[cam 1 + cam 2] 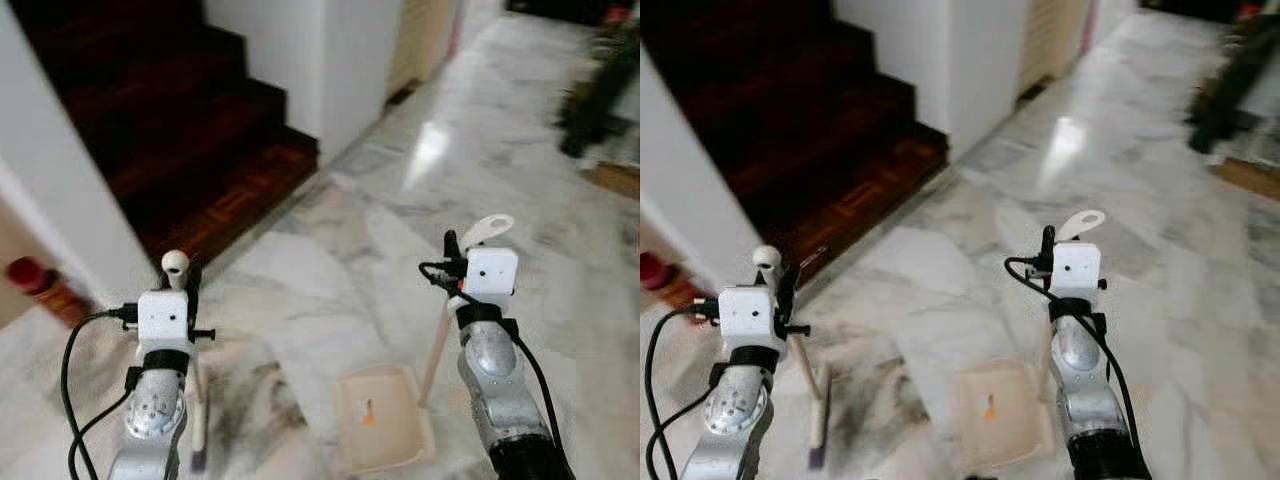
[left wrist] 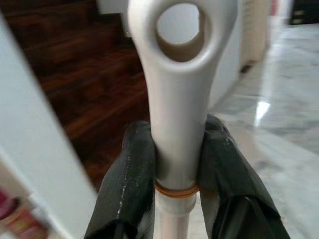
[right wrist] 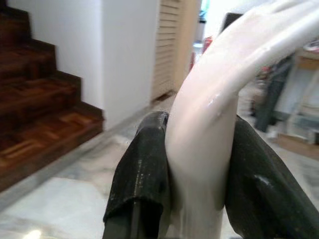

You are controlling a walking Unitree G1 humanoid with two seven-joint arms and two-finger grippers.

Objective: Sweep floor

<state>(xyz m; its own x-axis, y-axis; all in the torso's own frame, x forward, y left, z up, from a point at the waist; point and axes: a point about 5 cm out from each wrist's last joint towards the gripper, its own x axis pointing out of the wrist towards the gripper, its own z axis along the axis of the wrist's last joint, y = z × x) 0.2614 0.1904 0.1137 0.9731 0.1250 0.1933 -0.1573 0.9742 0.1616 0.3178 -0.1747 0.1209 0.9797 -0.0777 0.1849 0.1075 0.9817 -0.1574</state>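
Nearest us, our left gripper [image 2: 177, 164] pinches the broom handle [image 2: 179, 99] just below its looped end, both fingers [image 2: 127, 184] pressed against it. The broom head [image 1: 198, 455] rests on the marble floor [image 1: 330, 260] by our left arm. Our right gripper [image 3: 197, 164] clamps the dustpan handle [image 3: 209, 114]; the cream dustpan [image 1: 380, 415] sits on the floor between our arms. Beyond, dark wooden stairs [image 1: 180, 110] rise beside a white wall [image 1: 320, 60].

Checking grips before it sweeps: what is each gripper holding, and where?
Left gripper clamps the broom near its handle's top loop. Right gripper clamps the dustpan high on its long handle.
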